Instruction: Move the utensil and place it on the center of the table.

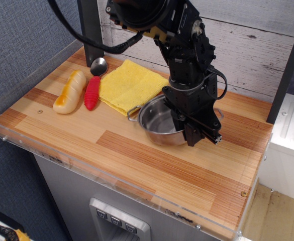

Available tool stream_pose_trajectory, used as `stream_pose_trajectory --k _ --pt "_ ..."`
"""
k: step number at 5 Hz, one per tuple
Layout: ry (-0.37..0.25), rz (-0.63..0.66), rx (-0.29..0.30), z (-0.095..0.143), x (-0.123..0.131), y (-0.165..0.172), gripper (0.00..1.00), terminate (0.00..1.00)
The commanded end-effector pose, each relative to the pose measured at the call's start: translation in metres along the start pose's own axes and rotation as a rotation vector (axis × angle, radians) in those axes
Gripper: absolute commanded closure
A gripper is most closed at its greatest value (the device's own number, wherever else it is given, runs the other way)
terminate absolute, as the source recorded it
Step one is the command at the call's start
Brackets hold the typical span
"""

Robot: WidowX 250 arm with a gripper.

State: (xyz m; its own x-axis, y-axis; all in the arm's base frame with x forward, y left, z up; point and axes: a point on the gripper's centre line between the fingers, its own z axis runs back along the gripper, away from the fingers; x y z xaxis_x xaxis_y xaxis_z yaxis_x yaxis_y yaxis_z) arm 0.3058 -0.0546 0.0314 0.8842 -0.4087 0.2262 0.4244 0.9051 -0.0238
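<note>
The utensil is a small shiny steel pot (157,123) with thin wire loop handles, sitting low on the striped wooden table (136,165), right of the middle and touching the yellow cloth's corner. My black gripper (189,128) comes down from above and is shut on the pot's right rim, one finger inside and one outside. The pot's right handle is mostly hidden behind the gripper; the left handle (133,111) points toward the cloth.
A yellow cloth (131,85) lies at the back middle. A red-handled metal spoon (93,86) and a tan, bread-like toy (70,91) lie at the back left. A black post (90,30) stands at the back. A clear acrylic rim (111,175) edges the table.
</note>
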Motion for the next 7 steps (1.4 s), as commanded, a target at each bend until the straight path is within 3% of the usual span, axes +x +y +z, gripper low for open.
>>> stream_pose_trajectory --k 1,2,3,4,5,6,7 --pt "-0.049 0.023 0.029 0.023 0.001 0.006 0.00 0.00" --pt "-0.049 0.025 0.032 0.023 0.001 0.007 0.00 0.00" --pt "-0.119 0.022 0.043 0.037 0.011 0.012 0.00 0.00" --pt "-0.347 0.017 0.051 0.086 0.020 0.018 0.00 0.00" --pt "-0.458 0.010 0.118 0.110 0.010 0.020 0.00 0.00" --pt "-0.468 0.002 0.148 0.108 0.009 0.016 0.00 0.00" --pt "-0.476 0.011 0.141 0.106 0.006 0.018 0.00 1.00"
